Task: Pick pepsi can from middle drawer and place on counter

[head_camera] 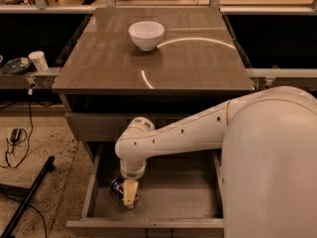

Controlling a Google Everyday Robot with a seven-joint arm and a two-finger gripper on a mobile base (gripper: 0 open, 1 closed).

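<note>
With my gripper (pixel 130 196) down against the pepsi can (pixel 118 187) in the front-left corner of the middle drawer (pixel 173 192), I can't tell its grip, so lifting might topple or drop the can.

the pale cream gripper (pixel 130 196) on the white arm (pixel 188 133) hangs in the grey-brown middle drawer (pixel 178 192) at the blue, white-marked pepsi can (pixel 117 187), below a glossy grey-brown counter (pixel 198 68) with faint tile lines, bright curved reflections and a white bowl (pixel 146 34).

Arm (pixel 188 133) bent down — tool (pixel 129 201) low, ctr-left
</note>
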